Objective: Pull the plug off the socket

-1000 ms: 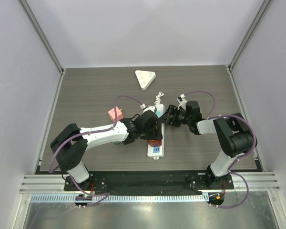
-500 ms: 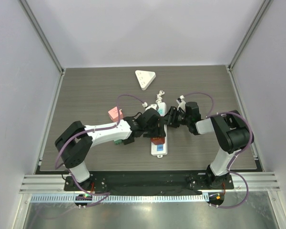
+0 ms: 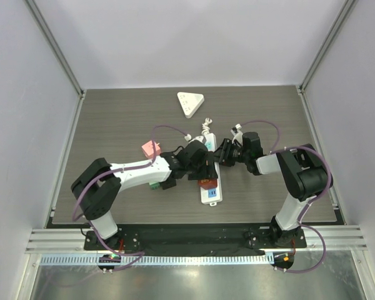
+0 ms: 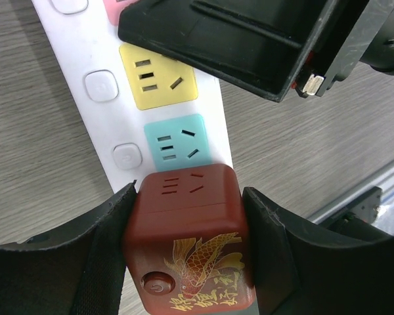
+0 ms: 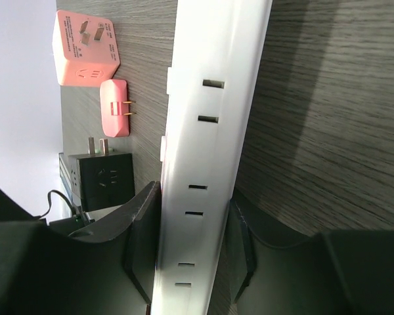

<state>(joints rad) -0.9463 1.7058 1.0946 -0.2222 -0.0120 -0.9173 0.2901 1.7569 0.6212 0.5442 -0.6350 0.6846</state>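
The socket is a white power strip (image 3: pixel 210 139) with coloured outlets, lying mid-table. A dark red cube plug (image 4: pixel 187 230) with a gold fish print sits at its near end, next to the teal outlet (image 4: pixel 174 141). My left gripper (image 4: pixel 189 246) is shut on this plug, one pad against each side; in the top view the left gripper (image 3: pixel 204 177) covers most of it. My right gripper (image 5: pixel 194 213) is shut on the strip (image 5: pixel 203 131), which it clamps across its thickness. From above the right gripper (image 3: pixel 220 154) meets the strip from the right.
A white triangular socket block (image 3: pixel 190 102) lies at the back. Left of the strip are a pink cube adapter (image 5: pixel 85 46), a small pink plug (image 5: pixel 115 108) and a black adapter (image 5: pixel 98 180). A coiled white cord (image 3: pixel 207 127) trails from the strip's far end.
My right gripper has closed onto the power strip, which it stood open beside a second ago. The strip and both grippers have shifted slightly. The left gripper keeps its hold on the red plug.
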